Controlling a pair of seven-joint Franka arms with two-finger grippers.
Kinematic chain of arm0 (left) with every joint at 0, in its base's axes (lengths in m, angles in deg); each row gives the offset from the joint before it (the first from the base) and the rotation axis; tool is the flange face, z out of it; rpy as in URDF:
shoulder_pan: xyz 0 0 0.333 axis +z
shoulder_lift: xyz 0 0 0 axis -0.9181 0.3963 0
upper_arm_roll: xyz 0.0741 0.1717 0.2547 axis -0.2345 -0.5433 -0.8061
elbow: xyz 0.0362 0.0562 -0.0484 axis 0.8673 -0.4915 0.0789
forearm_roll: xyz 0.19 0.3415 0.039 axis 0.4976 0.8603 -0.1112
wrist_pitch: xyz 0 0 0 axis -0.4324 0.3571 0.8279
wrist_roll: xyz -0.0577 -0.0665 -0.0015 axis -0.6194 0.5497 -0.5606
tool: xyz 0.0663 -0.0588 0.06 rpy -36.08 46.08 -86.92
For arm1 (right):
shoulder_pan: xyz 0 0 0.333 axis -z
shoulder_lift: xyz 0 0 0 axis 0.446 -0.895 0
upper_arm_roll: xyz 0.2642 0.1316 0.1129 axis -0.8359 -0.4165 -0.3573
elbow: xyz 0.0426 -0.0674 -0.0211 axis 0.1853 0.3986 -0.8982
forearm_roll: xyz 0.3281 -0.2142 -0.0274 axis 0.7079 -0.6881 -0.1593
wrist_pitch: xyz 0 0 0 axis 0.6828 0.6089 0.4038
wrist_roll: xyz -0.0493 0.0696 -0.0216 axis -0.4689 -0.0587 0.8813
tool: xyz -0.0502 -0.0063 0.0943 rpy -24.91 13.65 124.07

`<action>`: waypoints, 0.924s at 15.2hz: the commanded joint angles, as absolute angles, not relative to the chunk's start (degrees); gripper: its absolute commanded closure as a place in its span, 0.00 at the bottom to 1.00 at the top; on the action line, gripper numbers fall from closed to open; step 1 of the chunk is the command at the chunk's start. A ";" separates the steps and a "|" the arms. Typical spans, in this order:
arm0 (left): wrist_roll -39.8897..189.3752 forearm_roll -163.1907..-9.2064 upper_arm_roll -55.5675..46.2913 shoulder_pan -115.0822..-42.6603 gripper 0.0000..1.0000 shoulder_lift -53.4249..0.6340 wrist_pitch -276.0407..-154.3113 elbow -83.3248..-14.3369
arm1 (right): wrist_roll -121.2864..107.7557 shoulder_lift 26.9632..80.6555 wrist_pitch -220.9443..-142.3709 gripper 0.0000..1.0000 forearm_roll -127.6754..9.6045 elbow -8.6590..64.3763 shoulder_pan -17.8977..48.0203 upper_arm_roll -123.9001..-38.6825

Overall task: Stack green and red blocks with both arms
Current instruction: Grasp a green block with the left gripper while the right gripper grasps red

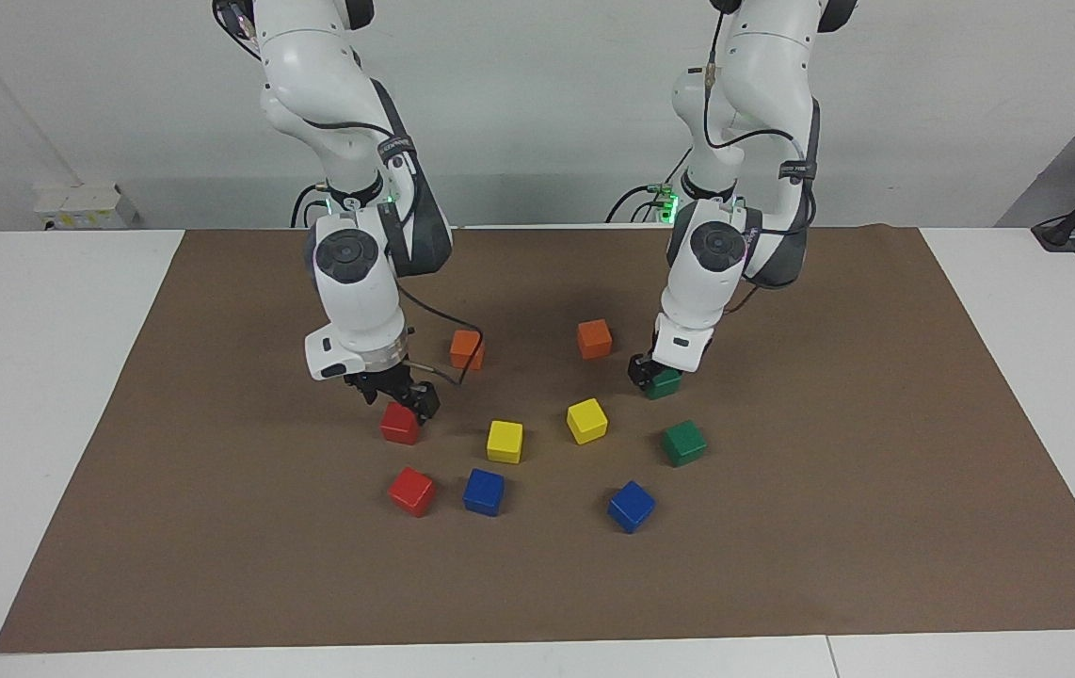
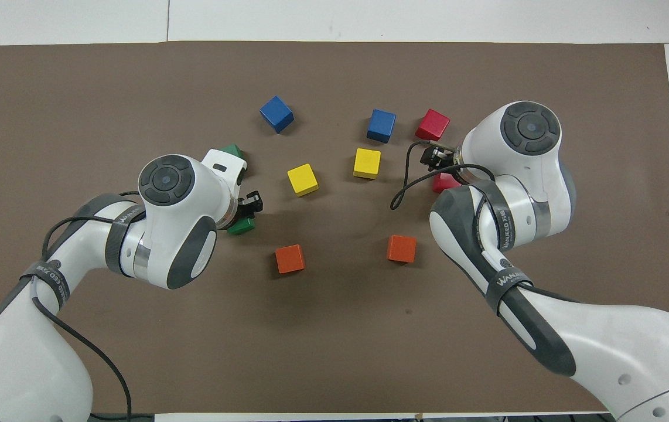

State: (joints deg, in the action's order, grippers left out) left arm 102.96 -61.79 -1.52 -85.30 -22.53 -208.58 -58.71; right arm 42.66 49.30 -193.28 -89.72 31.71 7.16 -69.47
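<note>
Two red and two green blocks lie on the brown mat. My right gripper [image 1: 398,400] is open and low over the red block [image 1: 398,426] nearer the robots, a finger at each side of its top. In the overhead view this gripper [image 2: 437,158] partly hides that block [image 2: 443,183]. The other red block [image 1: 411,491] lies farther out. My left gripper [image 1: 650,375] is down at the nearer green block [image 1: 666,384], which rests on the mat and is partly hidden in the overhead view [image 2: 243,226]. The other green block [image 1: 683,443] lies farther out.
Two orange cubes [image 1: 467,348] [image 1: 594,338] lie nearest the robots. Two yellow cubes [image 1: 505,441] [image 1: 586,420] lie in the middle, between the red and green blocks. Two blue cubes [image 1: 483,492] [image 1: 631,506] lie farthest out. The brown mat [image 1: 782,565] covers most of the white table.
</note>
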 commanded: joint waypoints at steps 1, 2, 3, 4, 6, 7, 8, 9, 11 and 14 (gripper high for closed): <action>102.03 -61.86 -2.57 -82.93 1.00 -24.41 -201.46 -55.75 | 40.26 49.02 -194.14 0.00 -89.01 31.95 6.89 -69.17; 98.19 -61.77 -2.39 -79.96 1.00 -25.37 -197.77 -53.39 | 39.47 48.94 -194.22 0.00 -89.01 32.12 6.89 -69.08; 91.71 -61.76 -2.48 -76.88 1.00 -25.56 -193.99 -50.84 | 38.60 48.85 -195.10 0.00 -89.01 32.82 6.89 -69.08; 85.21 -61.76 -2.39 -73.54 1.00 -25.12 -191.78 -48.64 | 37.80 48.85 -196.93 0.00 -89.01 34.22 7.06 -69.08; 75.35 -61.76 -2.48 -68.18 1.00 -24.77 -192.97 -48.09 | 37.10 48.85 -199.84 0.00 -89.18 36.77 6.89 -69.08; 70.16 -61.76 -2.48 -65.10 1.00 -24.68 -194.46 -48.35 | 36.83 48.85 -200.20 0.00 -89.19 37.30 6.89 -69.08; 65.59 -61.76 -2.48 -62.81 1.00 -24.50 -195.87 -48.61 | 36.83 48.93 -200.20 0.00 -89.19 37.40 6.89 -69.17; 62.67 -61.76 -2.48 -61.13 1.00 -23.72 -197.28 -48.62 | 36.74 48.85 -200.20 0.01 -89.27 37.40 6.89 -69.08; 61.50 -61.76 -2.48 -59.80 1.00 -22.31 -199.92 -48.70 | 35.69 48.76 -200.29 0.31 -89.27 37.49 6.97 -69.17; 59.40 -60.72 -2.57 -59.62 1.00 -20.29 -201.59 -49.32 | 35.86 48.58 -200.20 1.00 -89.19 37.40 7.06 -69.17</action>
State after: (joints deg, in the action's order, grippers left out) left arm 61.32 -61.65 -3.04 -59.69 -21.64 -199.29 -48.76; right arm 37.09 48.27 -199.00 -89.72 36.59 7.15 -69.39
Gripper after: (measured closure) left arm 0.449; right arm 0.423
